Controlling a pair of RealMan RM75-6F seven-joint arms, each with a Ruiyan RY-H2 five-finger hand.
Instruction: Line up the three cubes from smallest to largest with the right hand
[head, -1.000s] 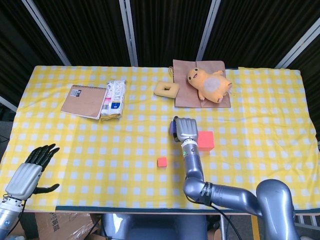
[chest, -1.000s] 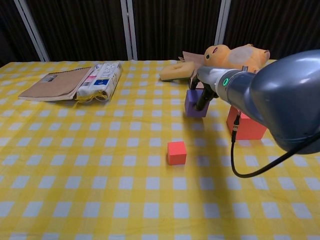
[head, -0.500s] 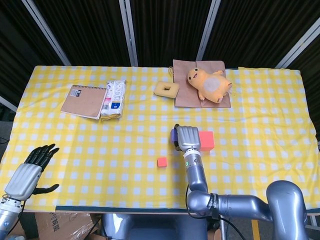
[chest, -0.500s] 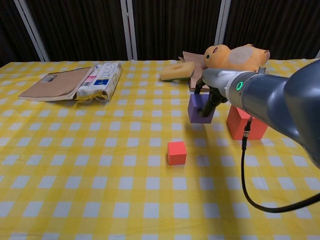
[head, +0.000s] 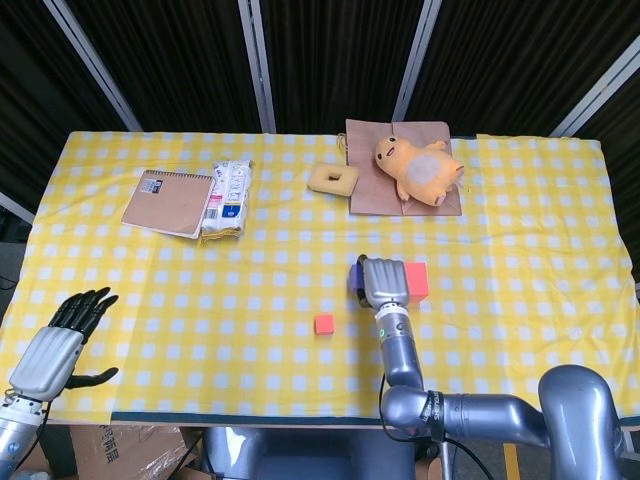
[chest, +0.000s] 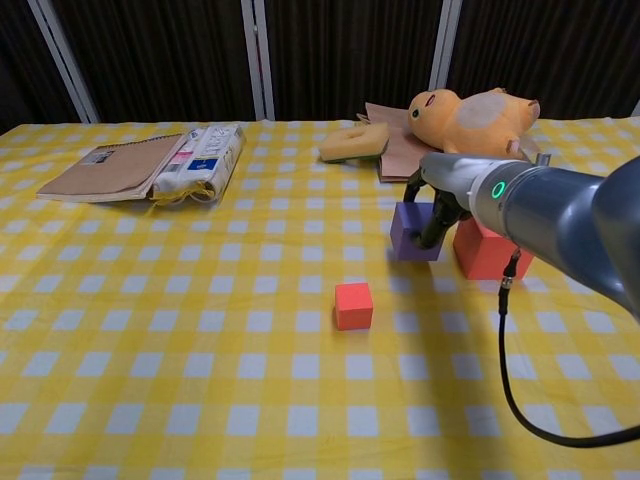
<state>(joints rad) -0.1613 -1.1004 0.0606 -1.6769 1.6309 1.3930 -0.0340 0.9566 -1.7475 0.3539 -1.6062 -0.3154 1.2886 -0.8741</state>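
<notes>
My right hand (chest: 432, 212) grips purple cube (chest: 414, 232), has carried it rightward since a second ago; cube now just beside large red cube (chest: 487, 251), above worktop (chest: 200, 350). Small red cube (chest: 353, 305) unmoved. My left hand (head: 60, 340) spread, unchanged.

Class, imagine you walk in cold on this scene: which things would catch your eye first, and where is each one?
First, the right hand gripping a purple foam cube near the table's middle, beside a large red cube. Next, a small red cube alone on the yellow checked tablecloth in front of them. At the far edge, a yellow plush duck lies on brown paper.
</notes>
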